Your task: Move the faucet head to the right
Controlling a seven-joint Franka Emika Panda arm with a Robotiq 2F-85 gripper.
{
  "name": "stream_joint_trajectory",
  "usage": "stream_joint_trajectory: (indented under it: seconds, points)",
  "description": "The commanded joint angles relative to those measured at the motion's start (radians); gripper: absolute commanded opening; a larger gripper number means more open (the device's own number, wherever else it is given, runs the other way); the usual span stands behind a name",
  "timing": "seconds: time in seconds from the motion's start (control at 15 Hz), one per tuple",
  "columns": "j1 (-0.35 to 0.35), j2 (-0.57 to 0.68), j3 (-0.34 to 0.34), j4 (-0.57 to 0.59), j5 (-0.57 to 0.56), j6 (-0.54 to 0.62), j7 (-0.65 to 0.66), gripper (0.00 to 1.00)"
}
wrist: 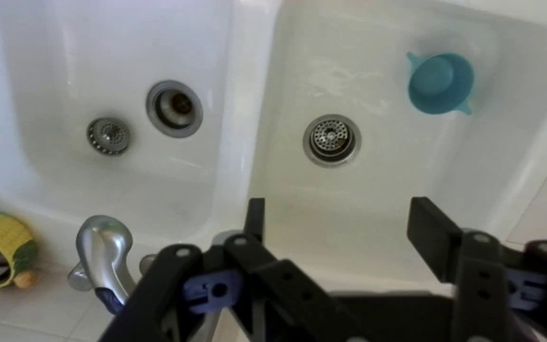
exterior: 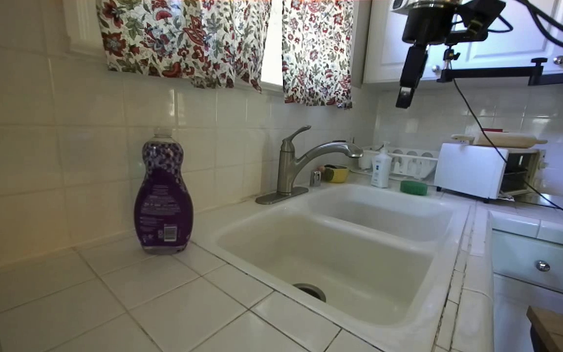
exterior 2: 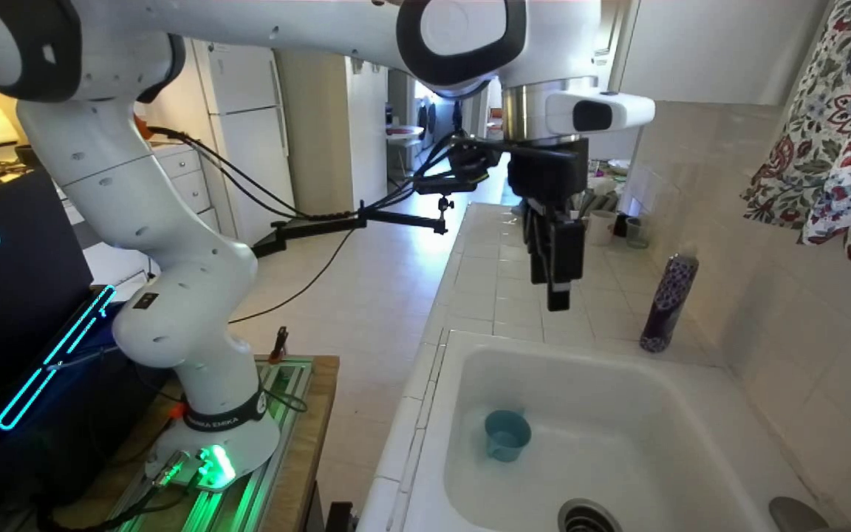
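The brushed silver faucet head [exterior: 337, 148] arches out from its base, with a single lever handle on top, in an exterior view. Its downturned tip is toward the far basin. In the wrist view the faucet head [wrist: 105, 242] is at lower left, left of the gripper; the rest of the spout is partly hidden behind the left finger. In an exterior view only the edge of the faucet base [exterior 2: 795, 513] shows. My gripper [wrist: 337, 223] is open and empty, fingers wide apart over the sink. In both exterior views the gripper [exterior: 405, 98] [exterior 2: 555, 288] points down, above the sink's level.
A two-basin white sink [exterior: 438, 293] holds a teal cup [exterior 2: 507, 436]. A purple soap bottle [exterior: 164, 210] stands on the tiled counter beside the near basin. A yellow scrubber holder [exterior: 335, 174], white pump bottle [exterior: 381, 169], green sponge [exterior: 413, 187] and toaster oven [exterior: 472, 171] are beyond the faucet.
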Motion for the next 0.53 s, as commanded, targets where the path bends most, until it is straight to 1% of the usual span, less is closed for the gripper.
stream_joint_trajectory:
  seconds: [0.0, 0.13, 0.2, 0.47]
  points:
    - [-0.024, 0.012, 0.005, 0.091, 0.104, -0.168, 0.086, 1.00]
    - [-0.042, 0.019, 0.006, 0.116, 0.121, -0.219, 0.165, 1.00]
    - [-0.034, 0.002, 0.011, 0.077, 0.080, -0.164, 0.104, 1.00]
    - [-0.044, 0.003, 0.010, 0.090, 0.094, -0.191, 0.147, 1.00]
